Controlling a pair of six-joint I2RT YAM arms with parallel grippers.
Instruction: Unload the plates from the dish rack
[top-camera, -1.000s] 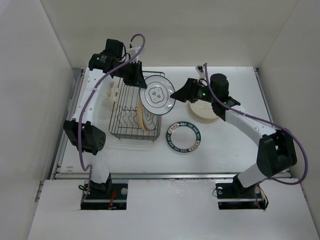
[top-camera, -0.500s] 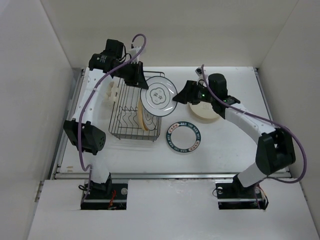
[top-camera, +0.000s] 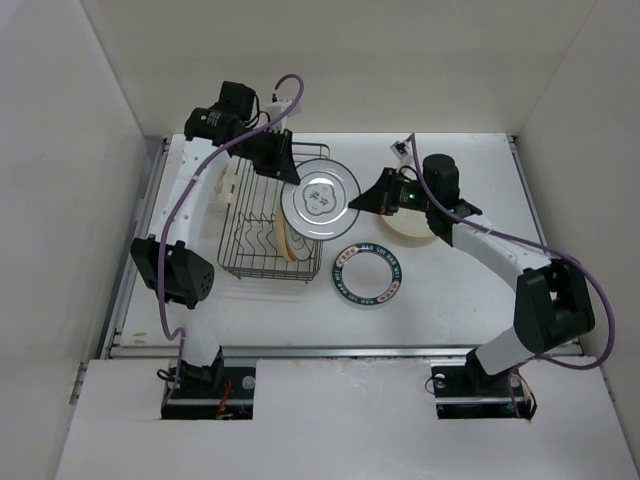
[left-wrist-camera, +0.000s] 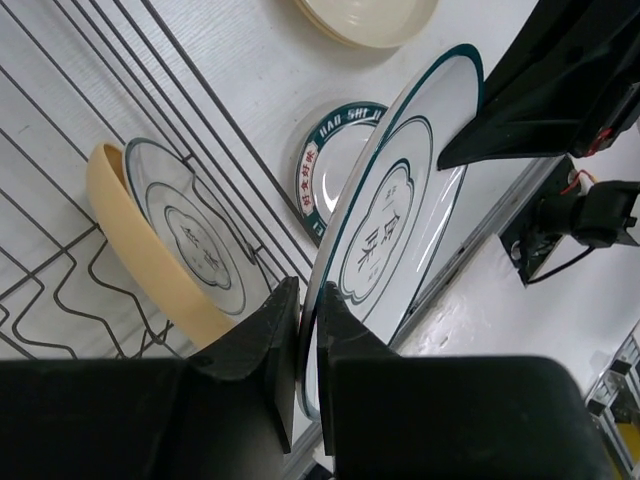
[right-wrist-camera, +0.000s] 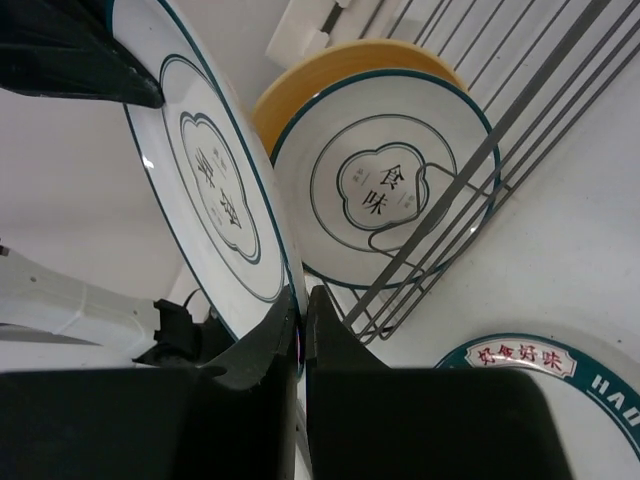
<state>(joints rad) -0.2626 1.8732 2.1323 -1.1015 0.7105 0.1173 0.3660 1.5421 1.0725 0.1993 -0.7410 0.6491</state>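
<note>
As L/R end effectors pinch ringed plate, yellow plate is half-hidden.

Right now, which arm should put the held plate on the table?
Right, probably. The right gripper pinches the ringed plate beside the cream plates on the table; the left gripper holds it at the dish rack.

Robotics lab test cell seen from above. A white table is boxed in by plain white walls. Two robot arms are bolted at its near edge, trailing purple cables. A dish rack and plates sit on it.
</note>
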